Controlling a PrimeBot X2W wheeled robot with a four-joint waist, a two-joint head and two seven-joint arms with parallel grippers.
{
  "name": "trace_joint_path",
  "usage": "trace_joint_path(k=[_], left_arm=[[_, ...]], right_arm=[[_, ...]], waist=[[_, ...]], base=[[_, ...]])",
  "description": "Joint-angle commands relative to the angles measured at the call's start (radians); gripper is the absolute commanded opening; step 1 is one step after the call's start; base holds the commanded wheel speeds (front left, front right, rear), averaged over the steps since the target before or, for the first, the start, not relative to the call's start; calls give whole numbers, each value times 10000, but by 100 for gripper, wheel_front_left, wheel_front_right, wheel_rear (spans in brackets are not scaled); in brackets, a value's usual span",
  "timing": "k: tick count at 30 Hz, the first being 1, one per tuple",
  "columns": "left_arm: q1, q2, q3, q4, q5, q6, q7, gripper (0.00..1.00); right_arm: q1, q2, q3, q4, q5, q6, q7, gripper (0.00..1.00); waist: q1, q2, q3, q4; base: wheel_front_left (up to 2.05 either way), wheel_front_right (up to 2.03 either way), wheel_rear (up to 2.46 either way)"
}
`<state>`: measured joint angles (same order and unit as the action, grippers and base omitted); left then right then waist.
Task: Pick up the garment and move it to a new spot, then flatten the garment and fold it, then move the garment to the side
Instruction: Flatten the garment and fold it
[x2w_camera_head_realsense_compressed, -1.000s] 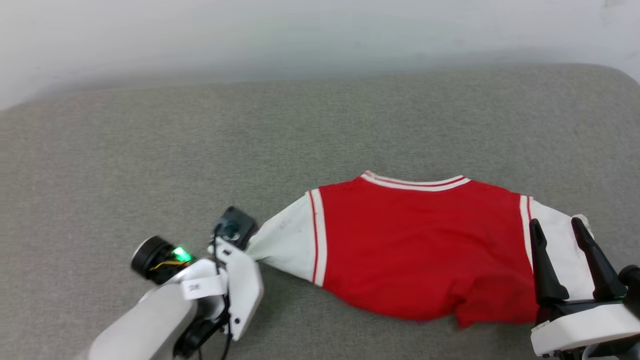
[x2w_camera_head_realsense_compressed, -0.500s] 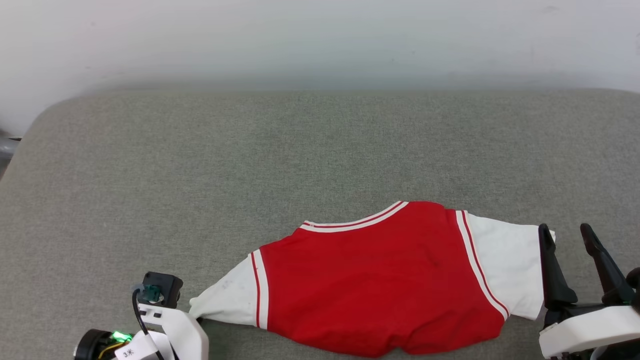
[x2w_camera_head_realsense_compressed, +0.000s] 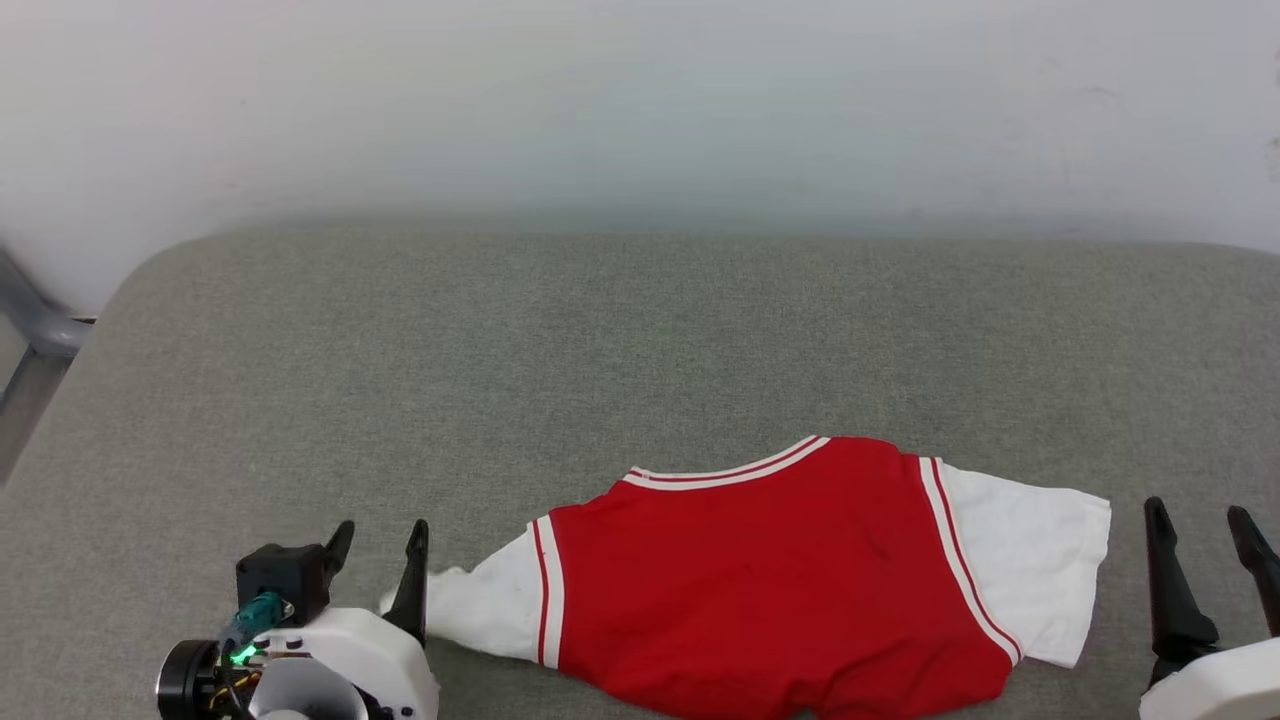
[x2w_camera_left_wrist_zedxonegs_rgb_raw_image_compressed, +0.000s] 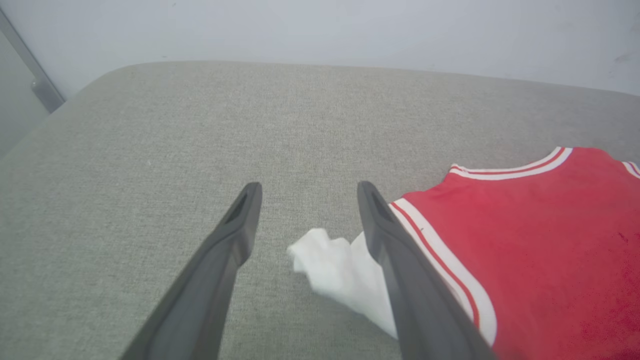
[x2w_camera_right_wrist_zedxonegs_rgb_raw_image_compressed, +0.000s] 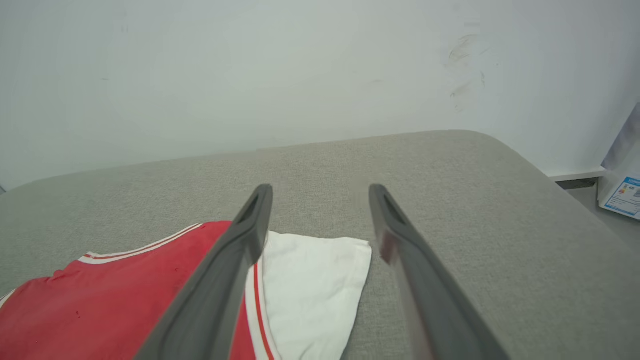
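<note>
The garment (x2w_camera_head_realsense_compressed: 770, 580), a red shirt with white sleeves and striped trim, lies spread on the grey cushion near the front edge, its plain red side up. My left gripper (x2w_camera_head_realsense_compressed: 384, 534) stands open at the garment's left end; the crumpled white sleeve tip (x2w_camera_left_wrist_zedxonegs_rgb_raw_image_compressed: 325, 265) lies loose on the cushion between the fingers (x2w_camera_left_wrist_zedxonegs_rgb_raw_image_compressed: 230, 240). My right gripper (x2w_camera_head_realsense_compressed: 1200, 520) is open just right of the other white sleeve (x2w_camera_head_realsense_compressed: 1030, 570), apart from it. In the right wrist view that sleeve (x2w_camera_right_wrist_zedxonegs_rgb_raw_image_compressed: 315, 295) lies flat below the open gripper (x2w_camera_right_wrist_zedxonegs_rgb_raw_image_compressed: 320, 192).
The grey cushion (x2w_camera_head_realsense_compressed: 600, 340) stretches wide behind the garment, against a white wall. A metal bar (x2w_camera_head_realsense_compressed: 30, 330) stands off its left corner. A printed box (x2w_camera_right_wrist_zedxonegs_rgb_raw_image_compressed: 622, 192) sits on the floor beyond the cushion's right corner.
My left gripper has opened and let go of the left sleeve, which now lies on the cushion. The head camera has shifted, so the whole scene sits differently in view.
</note>
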<state>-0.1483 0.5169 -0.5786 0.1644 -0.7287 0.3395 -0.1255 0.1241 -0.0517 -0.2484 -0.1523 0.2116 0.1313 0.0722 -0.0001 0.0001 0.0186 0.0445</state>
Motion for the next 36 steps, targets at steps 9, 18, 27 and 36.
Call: trace_joint_path(k=[9, 18, 27, 36], left_arm=[[73, -309, 446, -1151, 742, 328, -1262, 100], [-387, -582, 596, -1920, 1225, 323, -1372, 100], [-891, -1075, 685, -1927, 1483, 33, -1407, 100], [-940, -1524, 1077, -1640, 1781, -364, -1406, 100]], right_arm=[[-73, -426, -1114, 1500, 745, -11, 1838, 100], [-1675, -1888, -1147, 3457, 1871, -9, 4879, 100], [-3278, -2876, -317, 4370, 2180, -11, 6333, 100], [-3335, -2585, 368, 5726, 2318, -4, 7897, 100]], waist=[[1, -1, -23, 382], [1, -1, 882, 962], [1, -1, 1904, 1515], [1, -1, 2324, 1672]], base=[[0, 0, 0], [0, 0, 0], [0, 0, 0], [0, 0, 0]])
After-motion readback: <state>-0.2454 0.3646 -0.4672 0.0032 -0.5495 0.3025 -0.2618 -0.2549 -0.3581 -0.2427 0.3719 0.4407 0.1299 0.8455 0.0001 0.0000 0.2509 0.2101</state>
